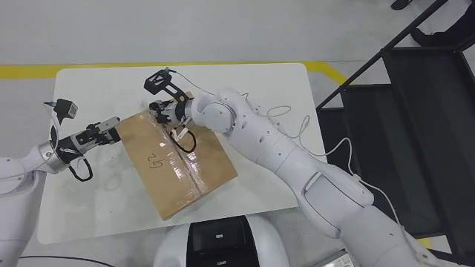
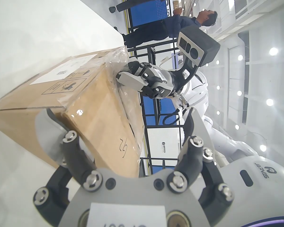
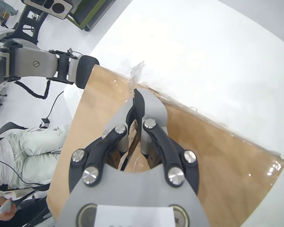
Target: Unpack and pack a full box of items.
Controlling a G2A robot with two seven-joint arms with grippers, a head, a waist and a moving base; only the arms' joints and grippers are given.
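Box (image 1: 145, 142) holds steady only if my wide-open left jaws brace its corner — my right jaws, pinched shut on the seam tape (image 3: 137, 69), should peel low and slow.

Whatever the closed box (image 1: 178, 167) holds is hidden.

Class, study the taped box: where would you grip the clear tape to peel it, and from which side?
Likely best: grip the loose crumpled tape end standing up at the box's far edge, coming from above along the seam; elsewhere the tape lies flat.
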